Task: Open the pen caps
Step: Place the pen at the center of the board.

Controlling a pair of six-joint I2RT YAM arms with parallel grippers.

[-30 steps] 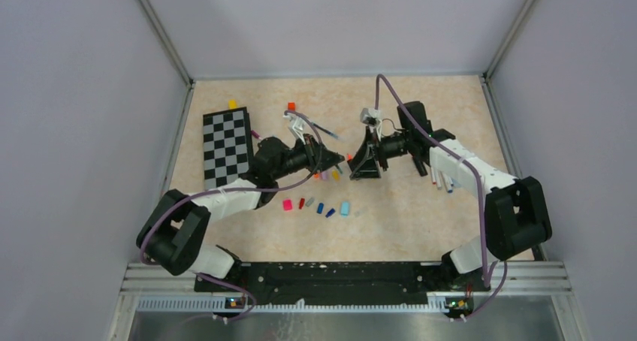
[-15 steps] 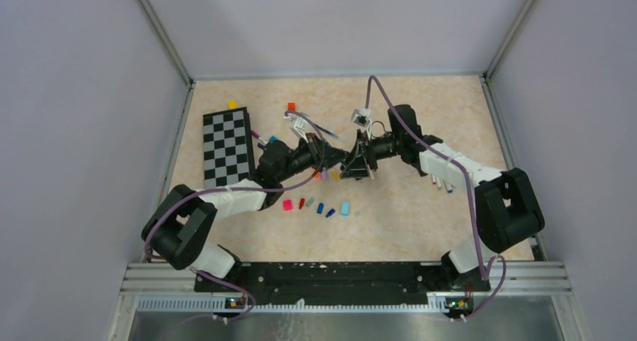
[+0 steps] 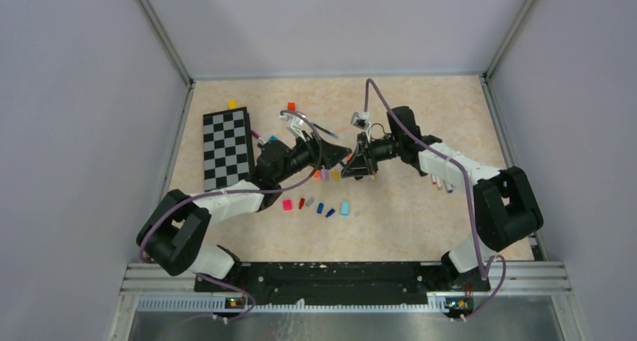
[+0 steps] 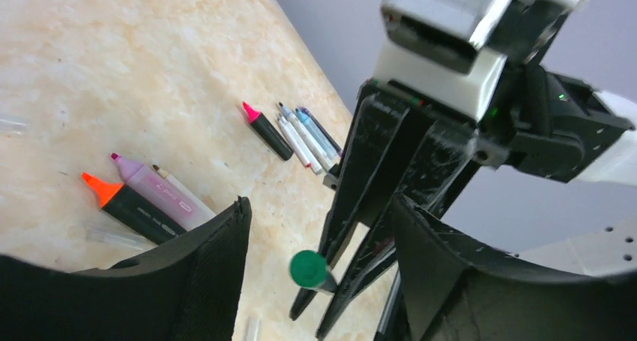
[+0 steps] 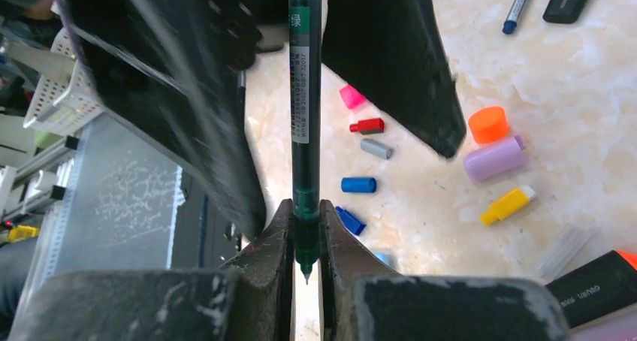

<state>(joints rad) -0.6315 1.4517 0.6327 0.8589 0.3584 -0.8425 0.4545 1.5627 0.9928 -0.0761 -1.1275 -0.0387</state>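
Green pen (image 5: pixel 304 93) runs up frame centre, right gripper (image 5: pixel 305 243) pinching its lower end; left gripper (image 4: pixel 319 206) stands spread around the top end.

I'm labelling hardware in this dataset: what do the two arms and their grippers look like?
The left arm and right arm have white shells between bulky black joints, each trailed by a purple cable. The left gripper and right gripper are black, with flat, tapering, scuffed fingers.
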